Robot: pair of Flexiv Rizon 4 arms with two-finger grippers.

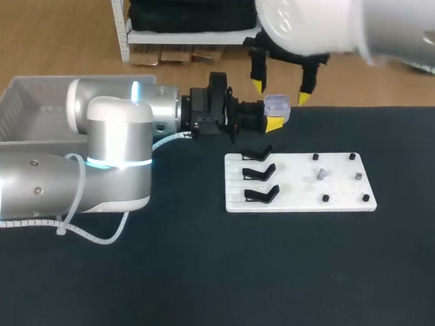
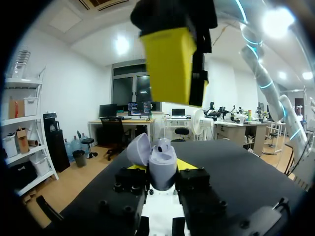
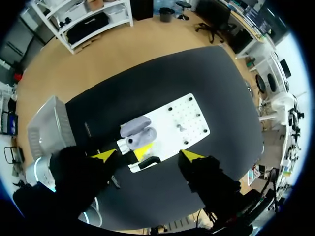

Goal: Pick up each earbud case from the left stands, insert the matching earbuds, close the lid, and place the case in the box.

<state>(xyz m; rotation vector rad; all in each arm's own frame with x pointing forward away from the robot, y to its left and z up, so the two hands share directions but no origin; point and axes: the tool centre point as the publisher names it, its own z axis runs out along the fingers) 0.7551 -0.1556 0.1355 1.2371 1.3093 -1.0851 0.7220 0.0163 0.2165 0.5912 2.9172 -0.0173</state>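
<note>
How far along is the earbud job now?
Done: the three stands are empty. In hand: the left gripper holds the case, lid open, under the open right gripper. Left: an earbud seems to lie on the board; lid closing, then the box.

Left arm (image 1: 110,151) covers part of the box (image 1: 32,101). Earbud case (image 2: 163,157) base hidden inside left pincer (image 2: 162,172). Item (image 1: 322,173) on white board (image 1: 288,198) unidentifiably small.

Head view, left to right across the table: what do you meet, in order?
Box → left arm → left hand gripping the open earbud case → black pegs at the white board's right end.
</note>
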